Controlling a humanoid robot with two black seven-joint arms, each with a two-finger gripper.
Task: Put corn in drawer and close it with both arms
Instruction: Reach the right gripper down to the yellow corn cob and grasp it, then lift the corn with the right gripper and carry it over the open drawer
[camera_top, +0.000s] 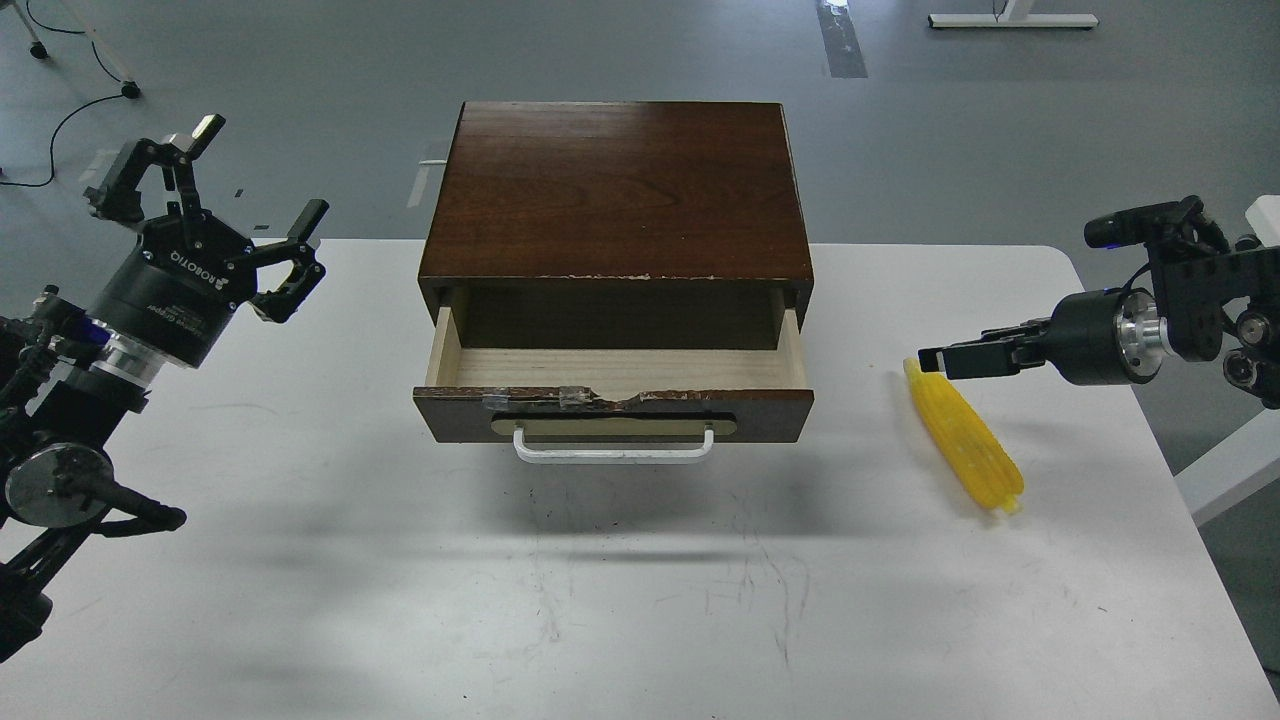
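Observation:
The yellow corn (965, 442) lies on the white table (640, 600), right of the cabinet, with its pointed end toward the far side. The drawer (612, 366) of the dark brown cabinet (615, 190) is pulled open; its pale inside shows nothing in it, and its white handle (614, 453) faces me. My right gripper (938, 358) points left, low over the corn's pointed tip, and is seen edge-on, so its fingers cannot be told apart. My left gripper (235, 190) is open and empty, held above the table's far left corner.
The table's right edge (1150, 440) runs to the right of the corn. Beyond the table is grey floor with a cable (60, 120) at the far left and a white frame (1010, 20) at the far right.

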